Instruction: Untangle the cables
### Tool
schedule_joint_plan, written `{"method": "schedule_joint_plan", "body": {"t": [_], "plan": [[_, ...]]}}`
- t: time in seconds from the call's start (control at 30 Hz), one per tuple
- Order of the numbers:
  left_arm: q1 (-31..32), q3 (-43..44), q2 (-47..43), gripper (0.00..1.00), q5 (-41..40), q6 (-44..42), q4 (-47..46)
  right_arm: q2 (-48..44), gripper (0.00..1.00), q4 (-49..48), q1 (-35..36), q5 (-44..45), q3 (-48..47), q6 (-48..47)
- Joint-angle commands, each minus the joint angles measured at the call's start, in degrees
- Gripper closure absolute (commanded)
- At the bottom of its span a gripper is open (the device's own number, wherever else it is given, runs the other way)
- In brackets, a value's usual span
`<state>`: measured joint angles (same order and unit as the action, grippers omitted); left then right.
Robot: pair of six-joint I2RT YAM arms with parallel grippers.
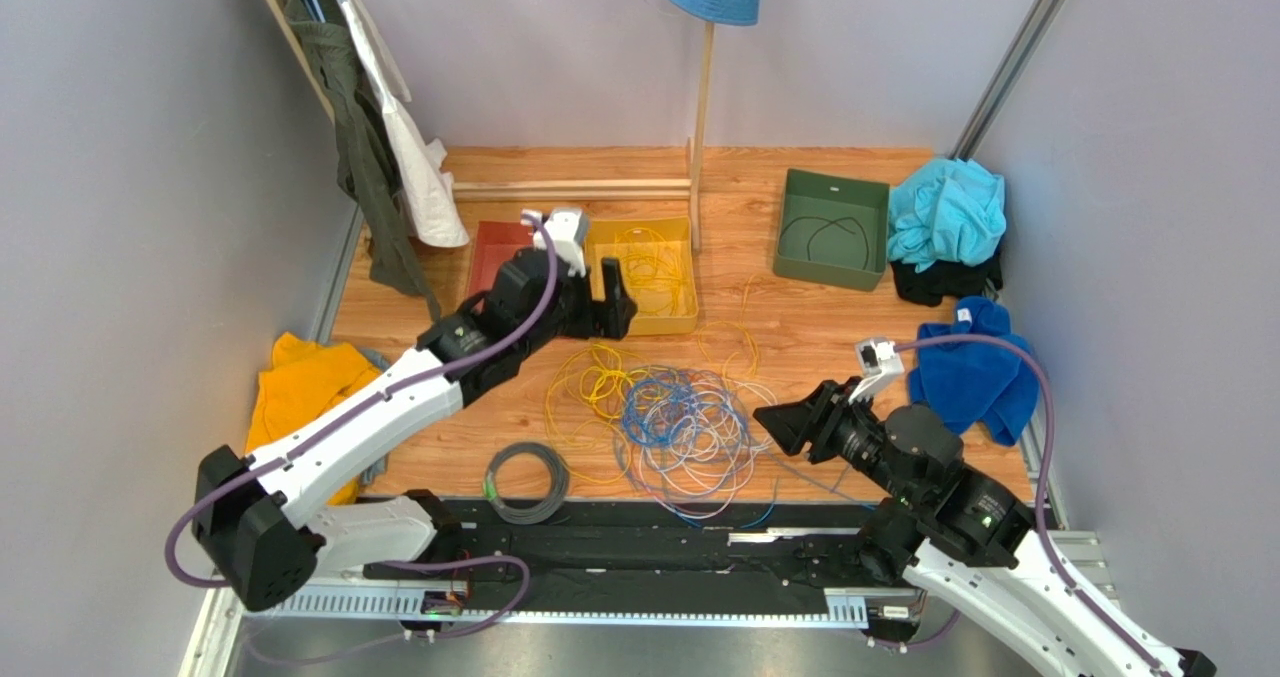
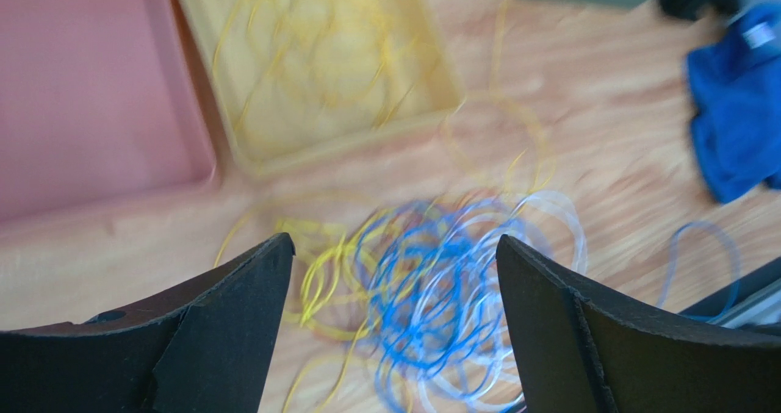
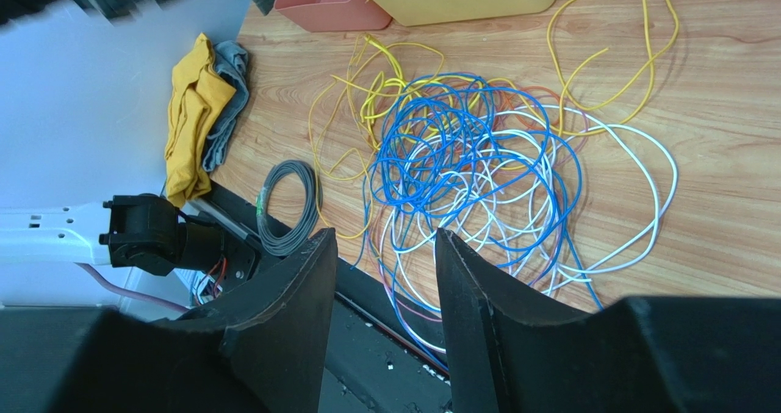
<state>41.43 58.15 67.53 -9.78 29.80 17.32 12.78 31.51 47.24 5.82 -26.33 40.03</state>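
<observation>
While the left tool (image 2: 394,257) and right tool (image 3: 380,239) are gaping apart, gripping nothing, the cables (image 1: 684,415) are lying tangled on the bench (image 1: 842,332) just beside the yellow bin (image 1: 661,322); pinching several strands together would be tightening knots, dragging the heap.

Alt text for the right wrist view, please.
A loose tangle of blue, yellow and pale cables lies on a wooden table, seen past the open right gripper. A grey coil lies beside it; a yellow tray and pink tray stand beyond.

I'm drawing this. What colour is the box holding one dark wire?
The box is dark green, clearest in the top external view.
</observation>
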Motion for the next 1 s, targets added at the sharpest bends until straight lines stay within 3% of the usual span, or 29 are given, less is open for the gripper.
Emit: {"method": "schedule_joint_plan", "body": {"t": [0.0, 0.17, 0.37, 0.63, 0.7, 0.8, 0.83, 0.97], "plan": [[0.8, -11.8, -4.2, 0.12, -0.5, 6.8, -1.8, -1.3, 0.53, -0.5, 0.4, -0.3, -0.1, 1.6], [5.3, -20.5, -7.1, 0.14, -0.3, 10.4, -8.2, -1.8, 0.53, -0.1, 0.4, 0.1, 0.7, 2.3], [6.7, -24.0, -4.7, 0.14, -0.6, 11.6, -14.3, -1.4, 0.53, -0.7, 0.4, -0.3, 2.2, 3.6], [6.7, -20.1, 9.1, 0.18, -1.6, 11.1, -19.5, 0.1, 0.53, -0.7, 0.4, -0.2, 2.2, 3.6], [6.7, -19.6, 11.7, 0.28, -0.8, 11.0, -20.3, 0.3, 0.54, -0.4, 0.5, -0.2, 2.2, 3.5], [6.7, -19.8, 10.2, 0.74, -0.2, 11.2, -20.0, 0.0, 0.54, -0.2, 0.5, 0.0, 2.2, 3.3], [6.8, -20.1, 8.9, 1.0, -0.6, 11.4, -19.2, -0.1, 0.54, -0.1, 0.4, 0.0, 2.2, 3.3], [9.2, -18.2, -4.3, 1.0, -3.7, 9.1, -11.5, -0.6, 0.54, -0.7, 0.4, 0.0, 3.2, 3.4]]}}
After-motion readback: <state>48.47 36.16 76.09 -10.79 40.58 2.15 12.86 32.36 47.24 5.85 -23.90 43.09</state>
